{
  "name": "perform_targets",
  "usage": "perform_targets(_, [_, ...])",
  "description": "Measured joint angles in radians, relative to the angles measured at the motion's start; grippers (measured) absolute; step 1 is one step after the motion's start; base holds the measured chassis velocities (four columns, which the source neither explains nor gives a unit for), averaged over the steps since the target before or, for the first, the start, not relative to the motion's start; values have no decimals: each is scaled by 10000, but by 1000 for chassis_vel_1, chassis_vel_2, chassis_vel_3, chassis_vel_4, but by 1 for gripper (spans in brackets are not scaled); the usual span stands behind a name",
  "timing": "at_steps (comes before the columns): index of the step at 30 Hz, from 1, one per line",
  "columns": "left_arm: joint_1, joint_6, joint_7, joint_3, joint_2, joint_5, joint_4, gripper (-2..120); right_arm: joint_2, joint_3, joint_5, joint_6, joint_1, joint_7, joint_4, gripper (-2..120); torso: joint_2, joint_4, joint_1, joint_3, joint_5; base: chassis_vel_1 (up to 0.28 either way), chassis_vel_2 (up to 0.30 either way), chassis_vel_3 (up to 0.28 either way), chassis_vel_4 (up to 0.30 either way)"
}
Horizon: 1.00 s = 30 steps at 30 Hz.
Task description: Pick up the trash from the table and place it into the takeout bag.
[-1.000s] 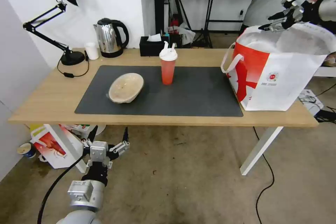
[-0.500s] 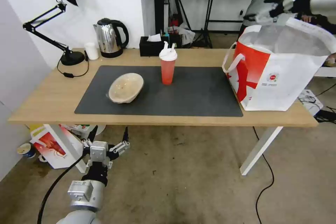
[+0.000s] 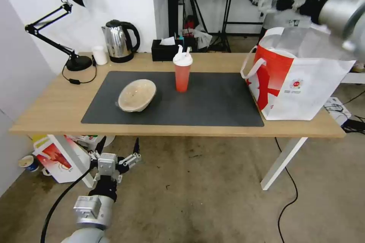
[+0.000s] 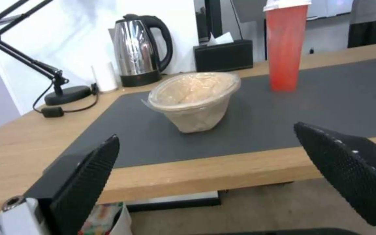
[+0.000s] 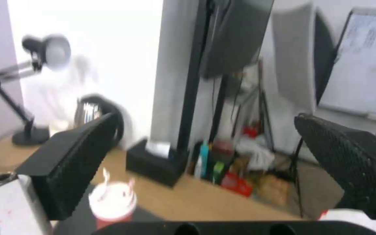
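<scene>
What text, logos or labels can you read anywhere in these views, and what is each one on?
No text can be read in any view.
Takeout bag: a small round red logo with lines of print beneath it, too small to read.
Box on the floor under the table: red and white printing, no legible words.
Whiteboard behind the table: faint marks, too blurred to read.
Red cup, beige bowl, kettle: no visible lettering.

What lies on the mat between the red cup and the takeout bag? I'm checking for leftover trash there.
Nothing: in the head view, the dark mat is bare between the red cup and the takeout bag.
</scene>
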<state>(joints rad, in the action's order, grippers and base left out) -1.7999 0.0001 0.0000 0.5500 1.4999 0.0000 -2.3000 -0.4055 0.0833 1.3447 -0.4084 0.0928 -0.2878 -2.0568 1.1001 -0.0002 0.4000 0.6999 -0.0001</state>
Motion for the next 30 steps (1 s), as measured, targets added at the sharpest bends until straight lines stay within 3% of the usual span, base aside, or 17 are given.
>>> perform_targets(10, [1, 0, 0, 0, 1, 0, 0, 100, -144, -2081, -1792, 1739, 3171, -1530, -1957, 100, 0, 1, -1, 0, 0, 0, 0, 0, 0])
perform_targets(17, [-1, 0, 0, 1, 0, 0, 0, 100, -1189, -2756, -4411, 3180, 6060, -2382, -2846, 100, -2, 8, 1, 0, 2, 0, 0, 0, 0])
perform_targets(20, [0, 0, 0, 1, -1, 0, 0, 100, -1633, -2943, -5359, 3554, 7196, -2529, -3112, 100, -2, -1, 1, 1, 1, 0, 0, 0, 0])
perform_targets(21, [0, 0, 0, 2, 0, 0, 0, 100, -1842, -2985, -5811, 3761, 7609, -2572, -3181, 100, -2, 0, 0, -1, 4, 0, 0, 0, 0])
perform_targets(22, [1, 0, 0, 2, -1, 0, 0, 100, -2546, -3199, -7119, 4427, 9103, -2640, -3325, 100, -2, 3, 1, 0, 1, 0, 0, 0, 0])
perform_targets(25, [0, 0, 0, 0, -1, 0, 0, 100, -3013, -3273, -7931, 4852, 10078, -2646, -3380, 100, -2, 1, 1, 0, 2, 0, 0, 0, 0])
perform_targets(30, [0, 0, -1, 1, 2, 0, 0, 100, -3060, -3276, -8013, 4897, 10164, -2646, -3385, 100, -2, 1, 0, 0, 0, 0, 0, 0, 0])
